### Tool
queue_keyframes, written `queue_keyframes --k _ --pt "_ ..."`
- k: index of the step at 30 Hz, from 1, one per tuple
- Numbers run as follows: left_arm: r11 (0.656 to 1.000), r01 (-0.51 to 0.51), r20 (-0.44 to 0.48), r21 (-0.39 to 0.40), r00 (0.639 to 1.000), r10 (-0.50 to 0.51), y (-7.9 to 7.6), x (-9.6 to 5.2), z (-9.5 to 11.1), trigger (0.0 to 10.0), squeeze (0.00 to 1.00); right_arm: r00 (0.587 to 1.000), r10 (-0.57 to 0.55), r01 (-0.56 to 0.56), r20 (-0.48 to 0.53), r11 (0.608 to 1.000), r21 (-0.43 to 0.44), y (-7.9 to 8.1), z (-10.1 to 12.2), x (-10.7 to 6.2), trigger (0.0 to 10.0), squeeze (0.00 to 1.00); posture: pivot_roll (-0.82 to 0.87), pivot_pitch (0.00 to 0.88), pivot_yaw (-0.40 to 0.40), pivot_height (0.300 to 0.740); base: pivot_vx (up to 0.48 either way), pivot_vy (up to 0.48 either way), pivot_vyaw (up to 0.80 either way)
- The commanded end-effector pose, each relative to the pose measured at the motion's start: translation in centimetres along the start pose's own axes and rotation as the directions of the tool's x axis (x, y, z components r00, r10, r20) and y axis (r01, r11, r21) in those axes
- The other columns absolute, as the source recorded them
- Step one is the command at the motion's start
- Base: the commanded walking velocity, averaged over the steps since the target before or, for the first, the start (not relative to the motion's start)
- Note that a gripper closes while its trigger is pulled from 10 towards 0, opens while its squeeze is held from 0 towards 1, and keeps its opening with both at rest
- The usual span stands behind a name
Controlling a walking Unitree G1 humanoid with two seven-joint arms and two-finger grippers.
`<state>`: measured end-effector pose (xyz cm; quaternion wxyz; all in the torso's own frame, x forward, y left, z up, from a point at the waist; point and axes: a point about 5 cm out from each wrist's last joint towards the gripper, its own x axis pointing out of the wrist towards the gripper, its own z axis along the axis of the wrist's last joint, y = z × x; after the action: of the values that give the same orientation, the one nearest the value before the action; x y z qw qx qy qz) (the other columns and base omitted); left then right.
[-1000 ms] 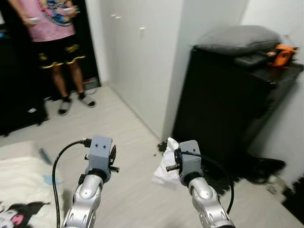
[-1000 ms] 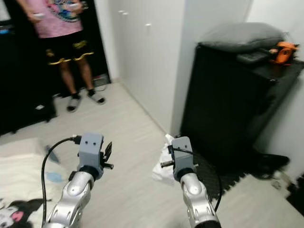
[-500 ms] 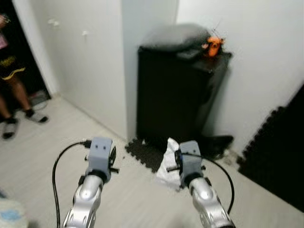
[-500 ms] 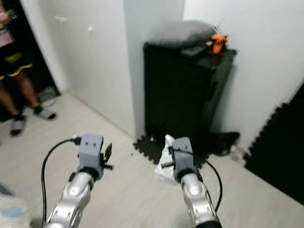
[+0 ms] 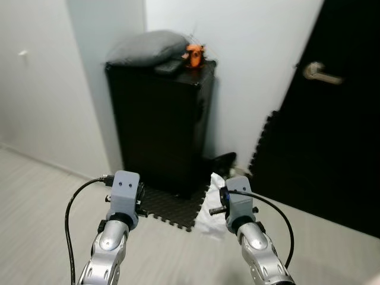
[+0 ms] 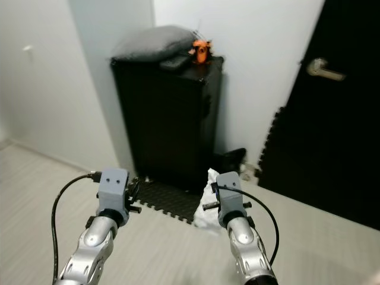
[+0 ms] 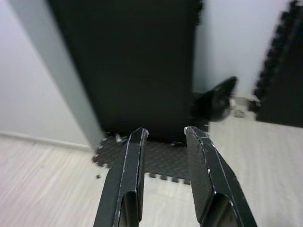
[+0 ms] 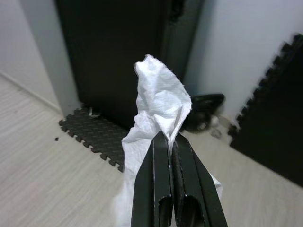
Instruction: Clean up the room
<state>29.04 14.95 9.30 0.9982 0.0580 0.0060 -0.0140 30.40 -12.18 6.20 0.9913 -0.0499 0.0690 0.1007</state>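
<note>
The right claw (image 8: 169, 138) is pinched tight on a crumpled white tissue (image 8: 161, 101), which stands up past its fingertips and hangs below them, carried above the floor (image 5: 47, 190). The left claw (image 7: 165, 135) is parted and empty. No bin is visible; the black cabinet (image 5: 160, 130) stands straight ahead.

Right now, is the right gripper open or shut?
Shut: the right gripper has its fingers pressed together, pinching the crumpled white tissue.

white crumpled tissue (image 8: 160, 106); black cabinet (image 5: 159, 124), grey cushion (image 5: 146, 47) and orange object (image 5: 193, 53) upper centre; black foam mat (image 5: 167, 205); pale wood-grain floor (image 5: 41, 190).
</note>
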Motion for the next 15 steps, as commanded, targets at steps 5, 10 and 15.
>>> queue_keyframes --k 5,10,15 --pt "1.0 -0.014 -0.019 0.006 1.0 0.015 0.02 -0.15 -0.64 10.0 0.0 0.999 -0.023 0.023 -0.028 1.0 0.016 -0.27 -0.63 -0.14 10.0 0.0 0.02 0.064 -0.005 0.74 0.0 0.0 -0.8" --pt "1.0 -0.008 -0.034 -0.007 0.999 0.008 -0.13 -0.16 -0.83 10.0 0.0 0.999 -0.032 0.032 -0.03 0.999 0.016 -0.57 -0.69 -0.18 10.0 0.0 0.01 0.064 -0.003 0.74 0.0 0.0 -0.8" --pt "1.0 0.002 -0.024 -0.017 1.0 -0.003 -0.34 -0.08 -0.69 10.0 0.0 0.999 -0.04 0.04 -0.03 0.999 0.019 -0.74 -0.69 -0.22 10.0 0.0 0.01 0.064 -0.001 0.74 0.0 0.0 -0.8"
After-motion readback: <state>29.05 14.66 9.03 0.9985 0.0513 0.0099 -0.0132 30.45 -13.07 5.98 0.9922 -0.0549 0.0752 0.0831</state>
